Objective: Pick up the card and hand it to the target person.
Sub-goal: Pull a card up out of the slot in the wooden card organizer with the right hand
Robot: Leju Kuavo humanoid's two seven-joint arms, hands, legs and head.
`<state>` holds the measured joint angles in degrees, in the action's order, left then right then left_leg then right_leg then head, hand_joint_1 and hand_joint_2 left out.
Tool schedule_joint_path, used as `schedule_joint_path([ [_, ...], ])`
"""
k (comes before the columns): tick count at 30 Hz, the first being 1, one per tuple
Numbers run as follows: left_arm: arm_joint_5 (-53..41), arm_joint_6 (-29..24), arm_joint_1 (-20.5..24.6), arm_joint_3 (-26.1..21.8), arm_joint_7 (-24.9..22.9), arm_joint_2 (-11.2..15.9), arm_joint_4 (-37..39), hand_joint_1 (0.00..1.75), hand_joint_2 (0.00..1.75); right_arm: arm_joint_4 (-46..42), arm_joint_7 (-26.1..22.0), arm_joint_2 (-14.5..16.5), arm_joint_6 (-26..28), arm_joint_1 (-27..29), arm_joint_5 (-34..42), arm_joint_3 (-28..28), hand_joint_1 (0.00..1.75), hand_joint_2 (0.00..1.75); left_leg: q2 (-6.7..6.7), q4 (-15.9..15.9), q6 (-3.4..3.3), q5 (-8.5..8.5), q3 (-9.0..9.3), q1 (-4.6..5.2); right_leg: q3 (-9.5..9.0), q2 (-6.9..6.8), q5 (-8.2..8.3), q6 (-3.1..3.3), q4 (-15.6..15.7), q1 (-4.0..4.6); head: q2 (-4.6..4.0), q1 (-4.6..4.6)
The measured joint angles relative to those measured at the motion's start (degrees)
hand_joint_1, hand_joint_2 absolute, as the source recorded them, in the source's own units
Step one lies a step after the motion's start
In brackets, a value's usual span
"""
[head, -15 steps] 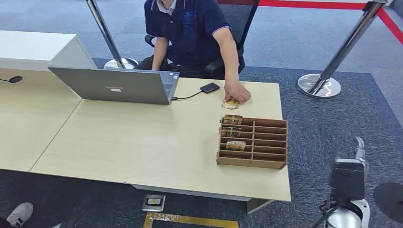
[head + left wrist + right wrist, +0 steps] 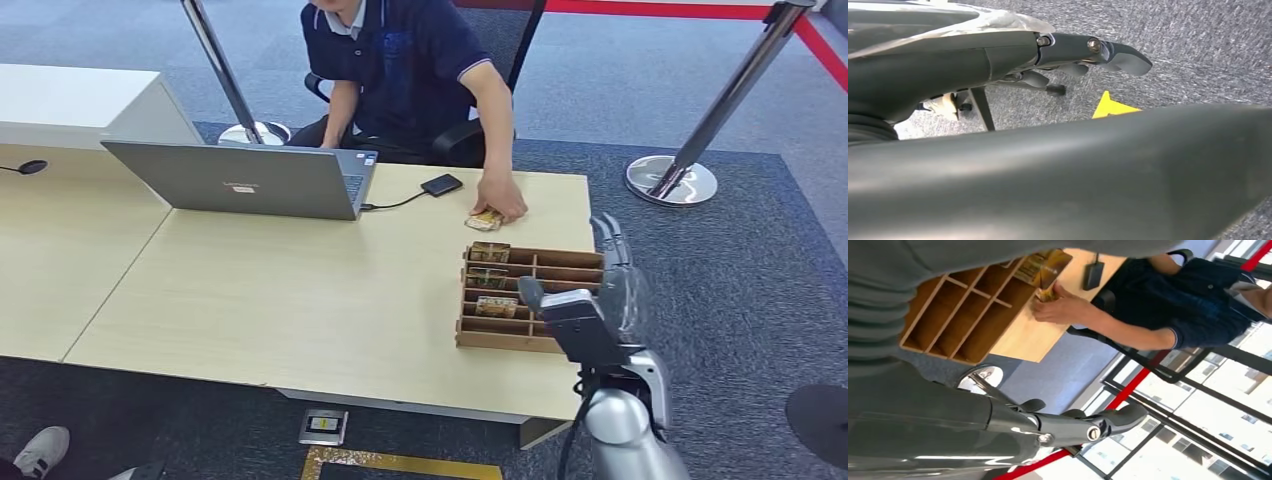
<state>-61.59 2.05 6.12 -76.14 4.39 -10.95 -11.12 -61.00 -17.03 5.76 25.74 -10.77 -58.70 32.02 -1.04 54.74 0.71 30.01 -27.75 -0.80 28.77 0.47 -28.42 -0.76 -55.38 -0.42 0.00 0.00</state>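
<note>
Cards (image 2: 489, 252) stand in the left-hand slots of the wooden rack (image 2: 570, 345) on the pale desk (image 2: 300, 290), and the seated person's hand (image 2: 498, 198) rests on another one just beyond the rack. Left of it sits a grey laptop (image 2: 240, 180). To pick well, the right hand (image 2: 600, 300), raised at the rack's near right corner with fingers apart and empty, should reach leftward over the dividers and pinch one card's top edge. The left hand (image 2: 1088, 50) hangs over grey carpet, seemingly empty. Stanchions (image 2: 690, 150) flank the desk.

a yellowish card (image 2: 485, 218) lies flat on the table under the person's hand (image 2: 500, 198).
</note>
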Motion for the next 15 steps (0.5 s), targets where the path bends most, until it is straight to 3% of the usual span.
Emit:
schedule_joint_path([
  [5,0.09,0.05,-0.14,-0.12,0.2,0.26,-0.05,0.0,0.0,-3.07,3.44,-2.0,0.75,1.94,-7.82,0.93,0.0,1.75,-0.06,0.0,0.0,0.0,-0.01,0.01,0.0,-0.06,-0.02,0.0,0.0,-0.01,0.0,0.0],
  [10,-0.87,0.64,-0.24,0.78,0.28,0.79,-0.07,0.0,0.0,-7.3,8.14,-4.9,2.19,4.65,-22.99,2.75,0.0,1.75,-0.13,0.01,0.0,0.0,-0.01,0.01,-0.01,-0.12,-0.04,-0.01,0.02,-0.01,0.0,0.0],
  [15,-1.61,1.09,-0.18,1.49,0.1,1.04,-0.09,0.0,0.0,-9.5,10.85,-4.95,1.07,6.13,-28.8,3.42,0.0,1.75,-0.11,0.02,-0.01,0.0,-0.05,0.01,0.02,-0.12,-0.03,0.0,0.01,-0.01,0.0,0.0],
])
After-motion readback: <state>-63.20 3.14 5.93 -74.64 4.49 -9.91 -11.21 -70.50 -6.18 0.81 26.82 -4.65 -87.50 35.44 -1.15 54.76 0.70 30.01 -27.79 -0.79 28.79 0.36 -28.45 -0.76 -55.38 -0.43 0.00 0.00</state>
